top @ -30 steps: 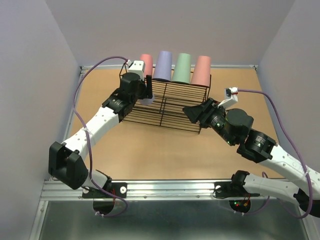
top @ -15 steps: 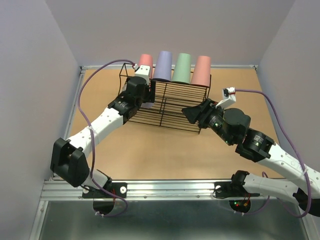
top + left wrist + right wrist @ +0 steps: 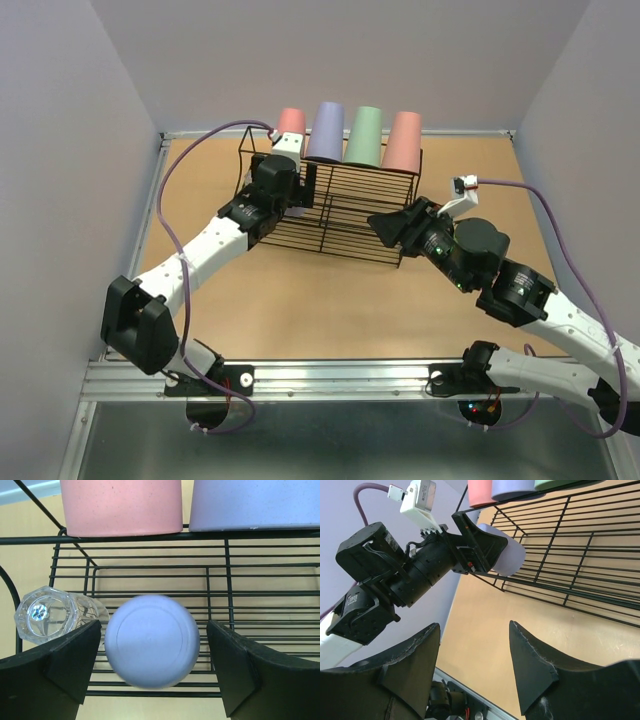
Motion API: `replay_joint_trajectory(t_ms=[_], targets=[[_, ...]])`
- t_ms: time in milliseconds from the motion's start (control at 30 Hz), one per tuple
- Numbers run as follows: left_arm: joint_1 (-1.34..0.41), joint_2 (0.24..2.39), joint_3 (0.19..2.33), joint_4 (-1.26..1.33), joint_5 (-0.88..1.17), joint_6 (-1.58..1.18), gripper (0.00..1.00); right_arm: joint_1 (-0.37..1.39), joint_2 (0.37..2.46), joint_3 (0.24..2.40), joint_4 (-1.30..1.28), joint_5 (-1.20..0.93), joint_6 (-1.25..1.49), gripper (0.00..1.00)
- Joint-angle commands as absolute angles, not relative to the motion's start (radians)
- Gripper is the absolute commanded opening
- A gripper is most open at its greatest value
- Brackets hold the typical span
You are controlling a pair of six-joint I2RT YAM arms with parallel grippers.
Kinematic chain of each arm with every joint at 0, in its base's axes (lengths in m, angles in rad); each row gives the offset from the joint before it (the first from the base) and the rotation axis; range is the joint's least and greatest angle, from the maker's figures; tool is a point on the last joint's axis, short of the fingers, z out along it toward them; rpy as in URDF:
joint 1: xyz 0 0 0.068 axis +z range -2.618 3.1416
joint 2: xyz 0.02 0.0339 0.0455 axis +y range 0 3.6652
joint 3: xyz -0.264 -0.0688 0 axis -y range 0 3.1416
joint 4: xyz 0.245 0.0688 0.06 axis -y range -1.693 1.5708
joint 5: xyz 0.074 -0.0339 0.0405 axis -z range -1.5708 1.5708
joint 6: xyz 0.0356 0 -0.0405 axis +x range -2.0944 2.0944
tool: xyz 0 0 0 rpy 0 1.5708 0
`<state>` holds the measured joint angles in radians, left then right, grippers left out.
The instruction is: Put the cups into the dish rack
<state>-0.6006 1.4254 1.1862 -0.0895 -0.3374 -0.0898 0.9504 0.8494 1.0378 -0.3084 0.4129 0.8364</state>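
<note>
Release step: the lavender cup (image 3: 152, 641) rests on the dish rack's (image 3: 220, 575) lower tier, beside the clear cup (image 3: 47, 614). The left fingers (image 3: 75, 665) are spread around it and seem clear of its sides. The right fingers (image 3: 405, 675) gape empty near the rack's right end. Next, the left arm should back straight out without nudging either cup.

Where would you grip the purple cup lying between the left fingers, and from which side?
The purple cup is probably best gripped by its side wall behind the base, from the front, one finger each side, as the left fingers stand. Its base faces out to the front as it lies on the rack, leaving only the wall free. Mind the clear cup alongside.
</note>
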Motion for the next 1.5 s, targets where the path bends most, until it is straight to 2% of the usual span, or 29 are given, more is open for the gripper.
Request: replay_joint_trajectory(t_ms=[0, 267, 400, 533, 833, 967, 1133, 1333, 1467], targets=[[-0.604, 1.365, 1.172, -0.092, -0.374, -0.08, 0.99, 0.954, 0.827, 1.052, -0.302, 0.43, 0.839, 0.63], [-0.606, 1.296, 1.198, -0.132, -0.39, -0.087, 0.99, 0.956, 0.804, 1.035, -0.313, 0.42, 0.85, 0.63], [-0.606, 1.246, 1.213, -0.192, -0.474, -0.089, 0.99, 0.954, 0.795, 1.028, -0.336, 0.419, 0.848, 0.63], [-0.606, 1.148, 1.175, -0.253, -0.537, -0.101, 0.99, 0.956, 0.775, 1.011, -0.362, 0.411, 0.848, 0.63], [-0.603, 0.766, 1.039, -0.351, -0.67, -0.166, 0.99, 0.956, 0.723, 0.956, -0.403, 0.39, 0.871, 0.64], [-0.601, 0.675, 0.976, -0.382, -0.724, -0.16, 0.99, 0.956, 0.704, 0.933, -0.422, 0.37, 0.877, 0.64], [-0.6, 0.635, 0.919, -0.452, -0.759, -0.236, 0.99, 0.956, 0.678, 0.937, -0.466, 0.338, 0.873, 0.64], [-0.592, 0.577, 0.819, -0.4, -0.824, -0.276, 0.99, 0.954, 0.608, 0.939, -0.535, 0.351, 0.89, 0.67], [-0.496, 0.636, 0.795, -0.333, -0.79, -0.233, 0.99, 0.954, 0.569, 0.98, -0.618, 0.373, 0.891, 0.69]])
